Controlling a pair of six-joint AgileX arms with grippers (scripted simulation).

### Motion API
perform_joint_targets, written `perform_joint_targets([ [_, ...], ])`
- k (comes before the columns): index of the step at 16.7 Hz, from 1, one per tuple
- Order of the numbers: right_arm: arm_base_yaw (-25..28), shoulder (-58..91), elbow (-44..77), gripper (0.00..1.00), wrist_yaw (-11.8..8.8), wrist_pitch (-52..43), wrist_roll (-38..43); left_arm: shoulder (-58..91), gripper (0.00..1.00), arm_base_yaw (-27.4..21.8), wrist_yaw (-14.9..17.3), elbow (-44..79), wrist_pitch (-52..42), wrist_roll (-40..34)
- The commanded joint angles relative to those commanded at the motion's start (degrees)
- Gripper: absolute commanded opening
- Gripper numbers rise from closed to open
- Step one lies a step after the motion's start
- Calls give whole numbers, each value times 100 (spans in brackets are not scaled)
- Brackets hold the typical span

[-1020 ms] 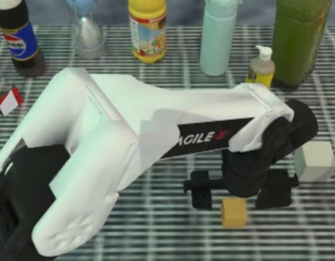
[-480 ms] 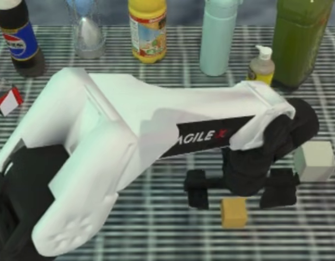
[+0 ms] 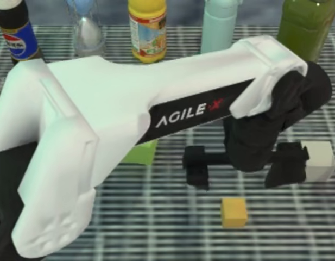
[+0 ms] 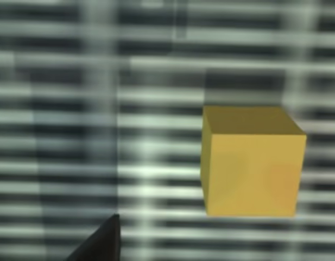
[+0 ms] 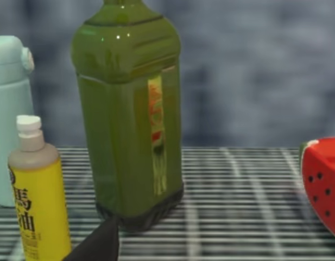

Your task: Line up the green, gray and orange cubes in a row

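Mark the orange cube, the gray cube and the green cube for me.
orange cube (image 3: 234, 211): top view, on its top face.
gray cube (image 3: 321, 160): top view, on its exposed top face beside the dark finger.
green cube (image 3: 141, 153): top view, on the corner showing under the left arm.

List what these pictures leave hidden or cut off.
- Green cube: top view, mostly under the left arm; only a corner shows.
- Gray cube: top view, its near side covered by the left gripper.
- Right gripper: absent from the top view; the right wrist view shows one dark tip.
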Motion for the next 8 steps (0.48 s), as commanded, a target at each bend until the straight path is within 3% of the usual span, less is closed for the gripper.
perform_joint_targets([
  [5, 8, 46, 45, 100, -2, -33, 8, -36, 100, -2, -2, -67, 48, 11],
  [8, 70, 467, 449, 100, -10, -324, 77, -559, 100, 289, -26, -571, 360, 109],
])
